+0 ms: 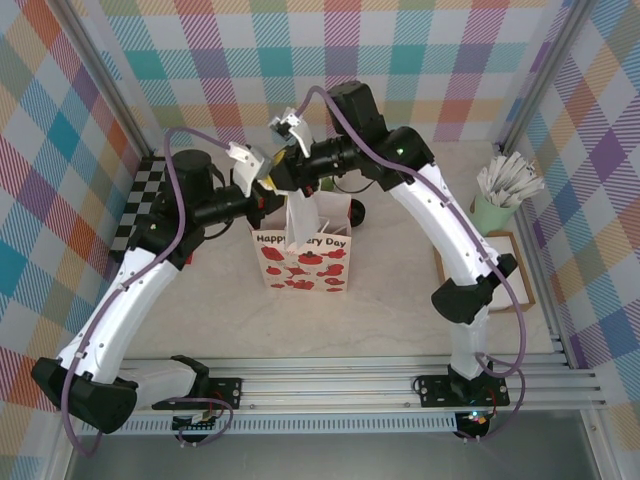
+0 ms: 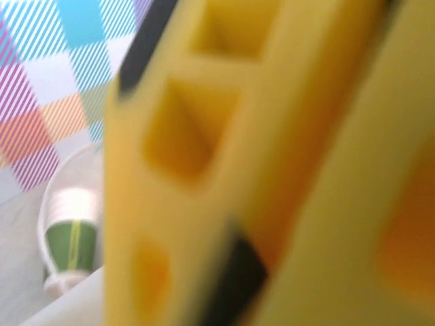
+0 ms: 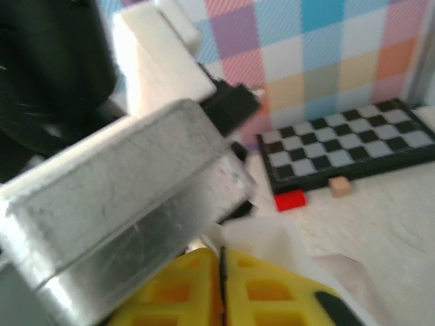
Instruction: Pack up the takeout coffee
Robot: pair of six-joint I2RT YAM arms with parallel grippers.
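Note:
The takeout coffee is partly hidden. A white gift bag (image 1: 300, 262) printed with red poppies stands mid-table. A strip of its white paper (image 1: 299, 215) is pulled straight up to both grippers, which meet just above it. My right gripper (image 1: 288, 170) has its yellow fingers barely apart, and the white paper (image 3: 272, 238) comes out at its tips (image 3: 222, 252). My left gripper (image 1: 265, 178) is right beside it. In the left wrist view its fingers (image 2: 234, 268) are a close yellow blur, shut. I cannot tell whether anything is between them.
A checkerboard (image 1: 135, 205) lies at the far left, with a red block (image 3: 290, 199) and a tan block (image 3: 338, 185) in front of it. A green cup of white sticks (image 1: 500, 205) and a cardboard tray (image 1: 520, 270) sit right. The white takeout coffee with a green band stands behind.

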